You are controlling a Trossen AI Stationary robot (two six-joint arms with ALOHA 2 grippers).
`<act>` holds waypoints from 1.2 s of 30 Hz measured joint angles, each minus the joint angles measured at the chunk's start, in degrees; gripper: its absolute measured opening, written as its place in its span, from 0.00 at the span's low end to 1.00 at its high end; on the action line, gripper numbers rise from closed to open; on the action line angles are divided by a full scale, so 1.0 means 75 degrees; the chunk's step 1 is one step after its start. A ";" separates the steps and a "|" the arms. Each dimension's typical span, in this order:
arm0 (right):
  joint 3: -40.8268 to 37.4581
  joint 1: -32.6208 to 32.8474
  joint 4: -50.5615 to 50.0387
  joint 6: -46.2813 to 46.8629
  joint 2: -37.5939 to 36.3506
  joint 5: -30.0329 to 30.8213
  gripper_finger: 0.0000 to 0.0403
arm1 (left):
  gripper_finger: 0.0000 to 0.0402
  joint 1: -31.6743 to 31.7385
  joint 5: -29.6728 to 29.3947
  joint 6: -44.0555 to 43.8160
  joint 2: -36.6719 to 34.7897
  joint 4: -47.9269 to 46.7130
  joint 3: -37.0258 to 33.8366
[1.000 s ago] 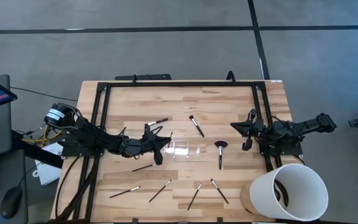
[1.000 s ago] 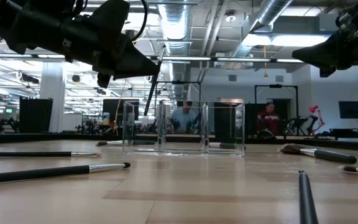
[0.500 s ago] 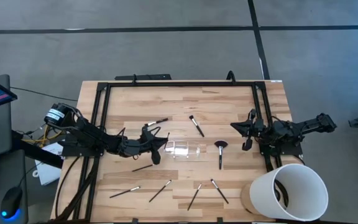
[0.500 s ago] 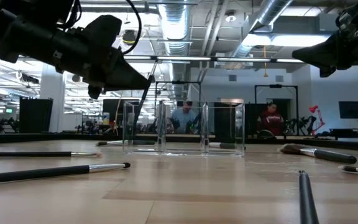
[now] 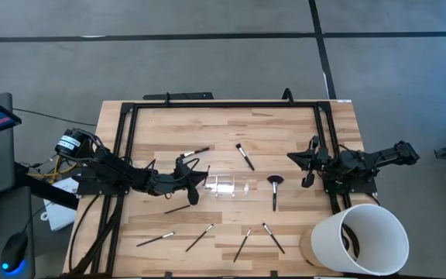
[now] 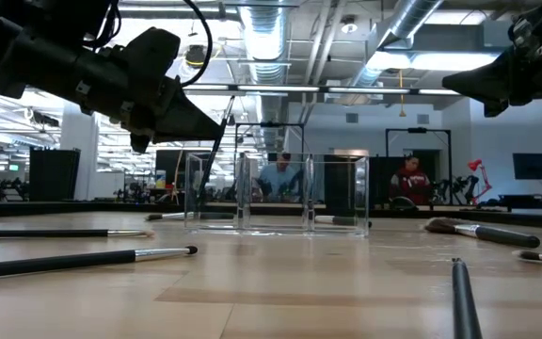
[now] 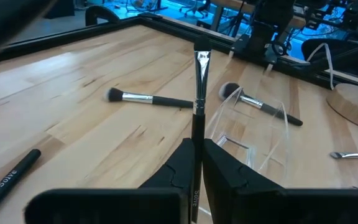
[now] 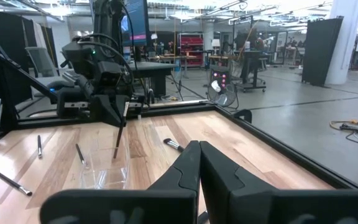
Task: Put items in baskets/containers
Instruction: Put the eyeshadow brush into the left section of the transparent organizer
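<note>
My left gripper (image 5: pixel 199 183) (image 7: pixel 197 147) is shut on a thin dark makeup brush (image 7: pixel 199 87) just left of the clear plastic tray (image 5: pixel 231 187) (image 6: pixel 276 193). The brush's silver ferrule and head (image 7: pixel 202 50) reach past the fingertips. In the right wrist view its dark lower end (image 8: pixel 117 149) hangs over the tray (image 8: pixel 104 175). More brushes lie flat on the wood: two far ones (image 5: pixel 196 151) (image 5: pixel 245 156), a fan-headed one (image 5: pixel 275 190) and several along the near side (image 5: pixel 200 237). My right gripper (image 5: pixel 296 158) waits shut at the table's right. My left gripper pinches the brush's dark handle (image 7: pixel 196 134) between its two fingers, below the silver ferrule. The fingers come from the table's left, slanting slightly down. The brush stands steeply tilted, lifted clear of the table, its head end uppermost and its handle end below the fingers.
A large white bucket (image 5: pixel 358 236) stands at the near right corner. A black frame rail (image 5: pixel 223 105) runs round the wooden table top. One brush (image 5: pixel 178 208) lies just near-side of my left gripper. Bare wood lies between the tray and the near row of brushes.
My left gripper has sunk a little with the brush and drawn slightly back toward the table's left edge, staying shut on the handle. The brush remains clear of the table.
</note>
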 joint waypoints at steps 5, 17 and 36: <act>0.0000 -0.0002 0.0000 0.0000 0.0000 0.0000 0.00 | 0.05 0.0002 0.0117 -0.0027 0.0124 -0.0032 0.0000; 0.0000 0.0000 -0.0001 0.0000 0.0000 0.0000 0.00 | 0.05 0.0017 0.0049 -0.0345 0.0668 0.0255 0.0010; 0.0000 0.0000 -0.0001 0.0000 0.0000 0.0000 0.00 | 0.26 0.0017 0.0076 -0.0363 0.0496 0.0251 -0.0003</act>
